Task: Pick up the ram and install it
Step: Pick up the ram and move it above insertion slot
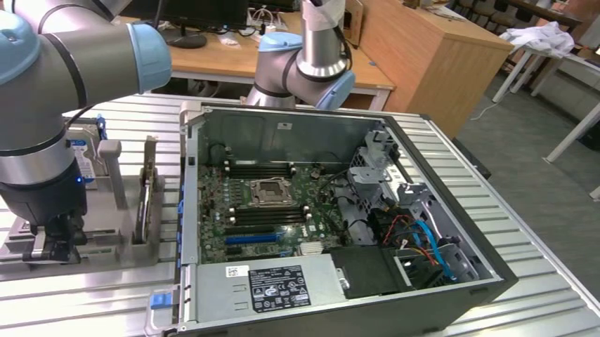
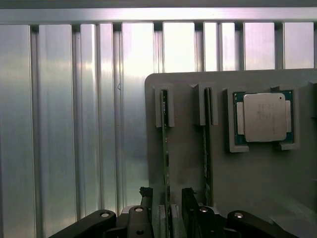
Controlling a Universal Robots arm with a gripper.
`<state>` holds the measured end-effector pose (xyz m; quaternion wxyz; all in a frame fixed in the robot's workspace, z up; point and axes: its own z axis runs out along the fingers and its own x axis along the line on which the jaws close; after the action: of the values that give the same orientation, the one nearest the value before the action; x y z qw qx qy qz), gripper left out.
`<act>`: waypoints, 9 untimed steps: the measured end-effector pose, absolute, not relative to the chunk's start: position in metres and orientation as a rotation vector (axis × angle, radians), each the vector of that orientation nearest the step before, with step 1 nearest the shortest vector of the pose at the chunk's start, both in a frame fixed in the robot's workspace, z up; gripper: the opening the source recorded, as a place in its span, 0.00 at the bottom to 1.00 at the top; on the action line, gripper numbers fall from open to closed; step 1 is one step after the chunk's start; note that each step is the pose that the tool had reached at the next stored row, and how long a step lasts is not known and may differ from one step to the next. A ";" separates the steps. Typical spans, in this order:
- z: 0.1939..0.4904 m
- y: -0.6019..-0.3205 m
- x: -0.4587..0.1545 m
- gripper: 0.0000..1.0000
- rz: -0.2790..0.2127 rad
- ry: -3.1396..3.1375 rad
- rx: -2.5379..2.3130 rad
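Two ram sticks stand on edge in slots of a grey holder (image 2: 188,148). One ram stick (image 2: 165,148) runs between my fingers, and its twin (image 2: 208,148) lies just beside it. My gripper (image 2: 167,203) is open, one black finger (image 2: 146,199) on each side of the first stick, with a gap to it on both sides. In the exterior view my gripper (image 1: 52,246) hangs over the holder (image 1: 103,242) at that view's left, close to a thin upright ram stick (image 1: 147,189). The open computer case (image 1: 328,210) shows the motherboard's dark memory slots (image 1: 263,168).
A silver-topped processor chip (image 2: 262,116) rests in a pocket of the holder, beside the sticks. A hard drive with a blue label (image 1: 84,151) stands at the holder's far end. A ribbed metal table (image 2: 59,124) carries everything. Cables and a drive cage (image 1: 412,232) fill the case's right side.
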<state>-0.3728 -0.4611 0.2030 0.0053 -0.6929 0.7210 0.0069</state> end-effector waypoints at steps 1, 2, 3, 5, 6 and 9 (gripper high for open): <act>0.203 -0.461 -0.373 0.37 0.022 2.257 -2.170; 0.203 -0.461 -0.373 0.37 0.022 2.257 -2.170; 0.203 -0.461 -0.373 0.37 0.022 2.257 -2.170; 0.203 -0.461 -0.373 0.37 0.022 2.257 -2.169; 0.203 -0.461 -0.373 0.37 0.022 2.257 -2.170; 0.203 -0.461 -0.373 0.35 0.022 2.257 -2.170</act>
<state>-0.3728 -0.4611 0.2029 0.0054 -0.6930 0.7209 0.0070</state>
